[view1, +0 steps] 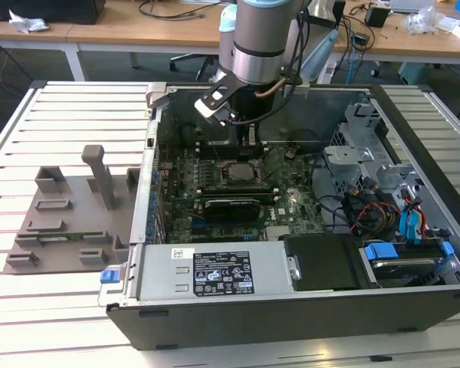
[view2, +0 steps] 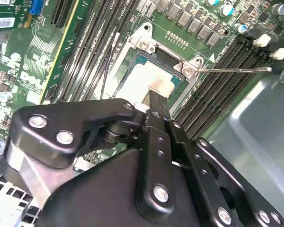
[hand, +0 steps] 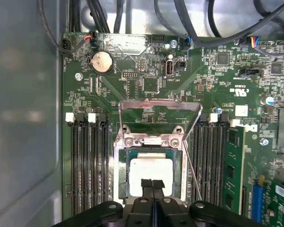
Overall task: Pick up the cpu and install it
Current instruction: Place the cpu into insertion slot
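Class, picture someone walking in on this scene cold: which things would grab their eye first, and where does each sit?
The big open computer case lies on the slatted table, its green motherboard exposed, with the robot arm reaching down into it. In the first wrist view the hand, fingers together, hangs right over the silvery cpu, which lies in its socket.

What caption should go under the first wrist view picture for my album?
Closed pincer over the cpu sitting in its open socket.
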{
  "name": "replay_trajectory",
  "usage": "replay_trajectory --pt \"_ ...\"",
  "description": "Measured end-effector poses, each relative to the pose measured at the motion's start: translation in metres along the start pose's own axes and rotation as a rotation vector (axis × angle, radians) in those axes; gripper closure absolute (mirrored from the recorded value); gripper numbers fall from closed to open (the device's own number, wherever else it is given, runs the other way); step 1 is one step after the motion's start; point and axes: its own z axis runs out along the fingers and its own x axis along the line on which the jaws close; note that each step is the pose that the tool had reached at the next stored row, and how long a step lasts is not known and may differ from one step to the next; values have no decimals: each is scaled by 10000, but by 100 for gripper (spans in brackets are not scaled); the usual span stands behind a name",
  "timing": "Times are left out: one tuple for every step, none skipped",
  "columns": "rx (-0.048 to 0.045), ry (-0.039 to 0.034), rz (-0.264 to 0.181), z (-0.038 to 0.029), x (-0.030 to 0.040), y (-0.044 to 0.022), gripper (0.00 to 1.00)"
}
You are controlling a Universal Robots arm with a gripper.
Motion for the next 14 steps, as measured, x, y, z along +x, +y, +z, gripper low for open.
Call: replay_trajectory --pt "0 -1 0 -44 1 -1 89" --pt "0 0 1 -72 0 -2 89" --pt "0 -2 1 -95 -1 -3 89" --pt "-1 -2 2 -126 -2 -3 89" --pt "0 -3 0 -163 -4 -4 89" --pt "0 -3 0 -196 -5 -5 89" --pt "0 -3 1 -237 -6 -6 89" --pt "0 -2 0 -254 -7 -6 89" --pt "0 -2 1 -277 -8 -7 89" --pt "0 -3 1 -311 -9 -8 89" --pt "0 -3 0 -335 -10 -8 89" --pt "0 -3 1 -359 -11 -9 89" --pt "0 -2 0 -373 -12 -9 89" --pt "0 -3 0 -387 -13 -10 89"
